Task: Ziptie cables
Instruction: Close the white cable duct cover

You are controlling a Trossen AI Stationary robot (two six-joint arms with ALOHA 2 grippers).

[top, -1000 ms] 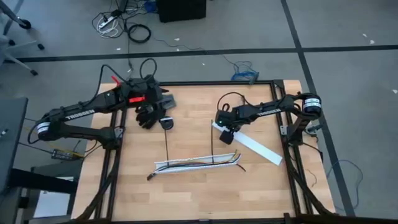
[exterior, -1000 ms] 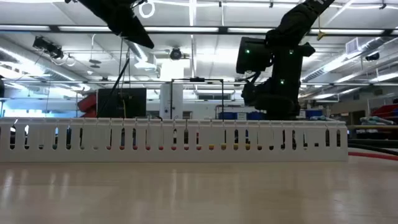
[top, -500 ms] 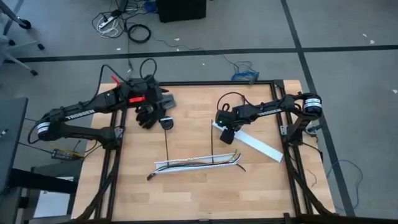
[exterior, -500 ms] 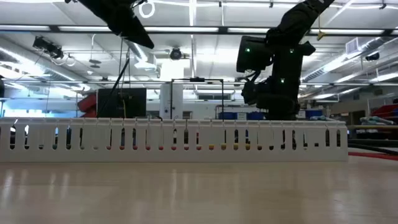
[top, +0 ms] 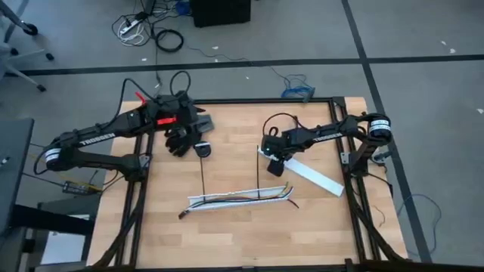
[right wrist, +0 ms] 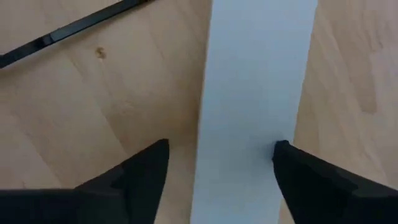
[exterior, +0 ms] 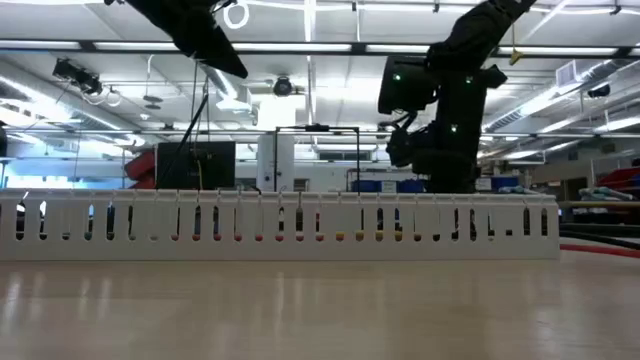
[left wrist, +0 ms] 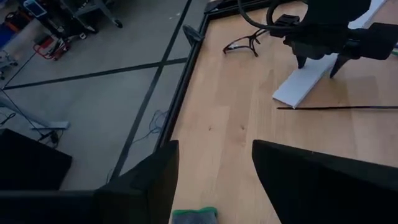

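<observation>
The cables (top: 240,196) lie in a long white slotted channel (top: 227,201) at the table's middle near side; their colours show through the slots (exterior: 260,237) in the low view. One thin black ziptie (top: 259,172) lies flat, running from far to near, with its near end at the channel. A second ziptie (top: 204,175) lies likewise further left. My right gripper (top: 275,162) is open and low over the far end of a flat white strip (right wrist: 255,93), one finger on each side. My left gripper (top: 178,142) hovers open at the far left. My right gripper points down at the white strip's far end (right wrist: 249,155) with its fingers lying across the strip. One fingertip (right wrist: 283,152) overlaps the strip's edge in the wrist view, the other stands off it. I cannot tell whether either finger touches it. The strip lies flat on the table.
A small black clip (top: 201,150) lies beside my left gripper. A black frame (top: 140,211) borders the table on both sides. Bare wood (top: 242,242) stretches along the near edge. A thin black cord (left wrist: 244,42) loops at the far side behind my right gripper.
My right gripper has edged slightly toward the table's left edge along the white strip's far end, staying open.
</observation>
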